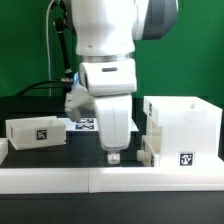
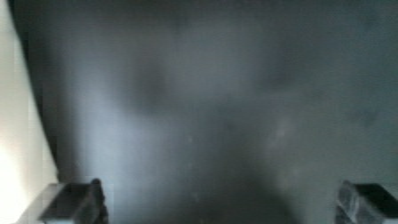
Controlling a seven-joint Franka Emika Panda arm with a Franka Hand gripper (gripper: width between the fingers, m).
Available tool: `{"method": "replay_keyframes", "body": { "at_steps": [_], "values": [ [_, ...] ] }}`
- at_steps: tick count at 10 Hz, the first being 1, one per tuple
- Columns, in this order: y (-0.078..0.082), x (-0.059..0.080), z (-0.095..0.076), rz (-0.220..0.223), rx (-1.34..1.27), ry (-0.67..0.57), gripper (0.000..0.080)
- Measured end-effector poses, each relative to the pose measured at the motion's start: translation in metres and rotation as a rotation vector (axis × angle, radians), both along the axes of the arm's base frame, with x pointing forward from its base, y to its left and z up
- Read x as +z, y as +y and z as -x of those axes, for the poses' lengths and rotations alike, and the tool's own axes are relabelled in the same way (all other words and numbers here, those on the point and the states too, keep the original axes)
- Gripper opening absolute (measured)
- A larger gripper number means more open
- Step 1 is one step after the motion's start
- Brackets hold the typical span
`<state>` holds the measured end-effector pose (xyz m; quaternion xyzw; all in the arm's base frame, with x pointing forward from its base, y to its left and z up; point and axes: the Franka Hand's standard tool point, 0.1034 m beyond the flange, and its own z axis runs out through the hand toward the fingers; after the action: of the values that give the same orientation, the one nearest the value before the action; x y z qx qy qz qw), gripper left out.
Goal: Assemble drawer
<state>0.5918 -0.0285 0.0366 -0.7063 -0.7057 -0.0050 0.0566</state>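
Note:
The tall white box casing (image 1: 185,128) stands at the exterior view's right, with a square tag on its front. A small white piece, perhaps a tray (image 1: 147,150), sits against its left side. Another small open-top tray (image 1: 37,131) with a tag lies at the exterior view's left. My gripper (image 1: 113,155) points straight down between them, just above the black table and touching neither. In the wrist view the gripper (image 2: 222,205) is open, with its fingertips (image 2: 75,203) far apart and only blurred dark table between them.
A long low white border rail (image 1: 100,178) runs along the table's front edge. The marker board (image 1: 84,124) lies behind the arm. A pale strip (image 2: 9,100) shows at one edge of the wrist view; I cannot tell what it is.

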Motion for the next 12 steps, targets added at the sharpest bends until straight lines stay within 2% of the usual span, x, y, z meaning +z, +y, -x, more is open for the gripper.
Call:
{"method": "replay_keyframes", "body": {
  "at_steps": [1, 6, 7, 9, 12],
  "values": [
    [-0.011, 0.001, 0.006, 0.009, -0.019, -0.019, 0.0649],
    [-0.065, 0.016, 0.071, 0.044, -0.156, -0.075, 0.0649],
    [-0.066, 0.018, 0.079, 0.048, -0.194, -0.071, 0.0649],
    [-0.066, 0.016, 0.078, 0.047, -0.204, -0.068, 0.0649],
    [-0.065, 0.016, 0.078, 0.051, -0.406, -0.052, 0.0649]
  ]
}}
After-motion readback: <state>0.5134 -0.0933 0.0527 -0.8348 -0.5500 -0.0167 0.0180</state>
